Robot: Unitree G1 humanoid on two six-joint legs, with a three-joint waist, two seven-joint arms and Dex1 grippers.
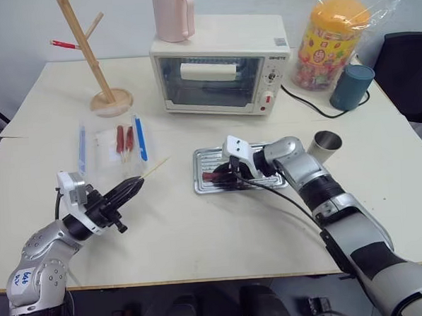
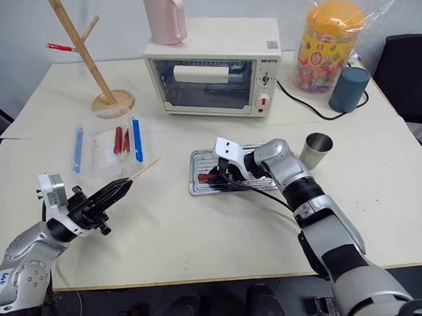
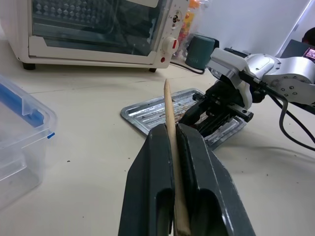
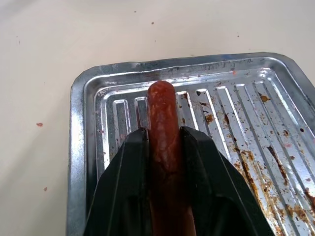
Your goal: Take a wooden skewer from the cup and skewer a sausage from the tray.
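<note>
Right wrist view: the right gripper [image 4: 165,142] is pinching the small reddish-brown sausage [image 4: 163,123] between its black fingers, over the ribbed, grease-streaked silver metal tray [image 4: 256,98]. The left gripper [image 1: 132,184] is clamping the thin pale wooden skewer [image 3: 170,110] (point aimed toward the tray), while the plain steel cup [image 1: 327,145] is standing just beyond the right arm.

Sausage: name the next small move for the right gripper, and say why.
Probably lift it just clear of the tray. The right gripper has its fingers on both sides of the sausage, which lies on the ribbed bottom, and the left gripper is shut on the skewer with its point aimed that way. Raising the sausage would give the point room to enter.
</note>
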